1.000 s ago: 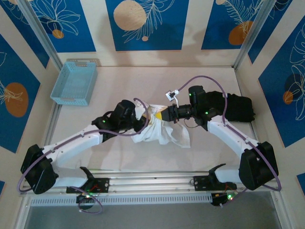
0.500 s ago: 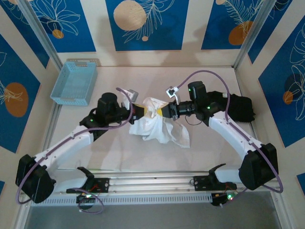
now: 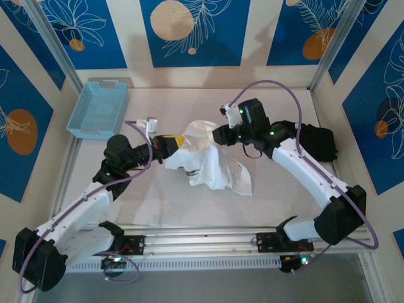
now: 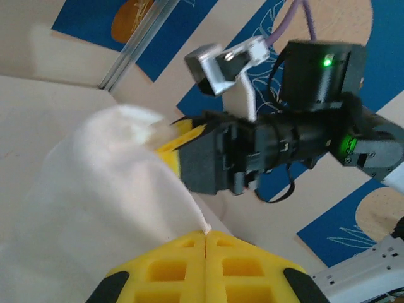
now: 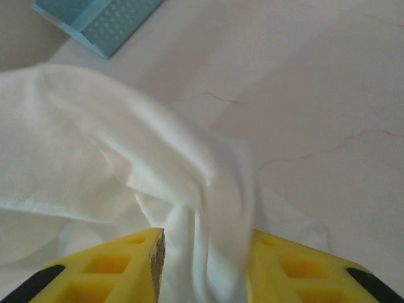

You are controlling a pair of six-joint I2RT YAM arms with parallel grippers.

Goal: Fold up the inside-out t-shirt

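1. The inside-out t-shirt (image 3: 208, 161) sits mid-tabletop (image 3: 278, 196) as a crumpled white bunch. Its upper part is lifted between the two arms and the rest trails onto the surface.
2. The left claw (image 3: 175, 140) is clamped tight on one edge of the cloth. The right claw (image 3: 218, 135) meets the shirt from the other side, with its jaws apart and a fold of fabric lying loosely between them.
3. To my eye the task has barely begun: I see no flat spread, no crease and no tidy fold, and everything from laying the shirt out onward remains.
4. The overhead view gives the layout, with a blue basket (image 3: 98, 108) at the far left and a black folded garment (image 3: 319, 142) at the right, both well apart from the shirt.
5. The left wrist view shows what the overhead view cannot: yellow fingers pressed together on the white cloth, with the other claw facing them close by.
6. The right wrist view alone makes the gap between the right claw's fingers plain, with cloth draped through it.
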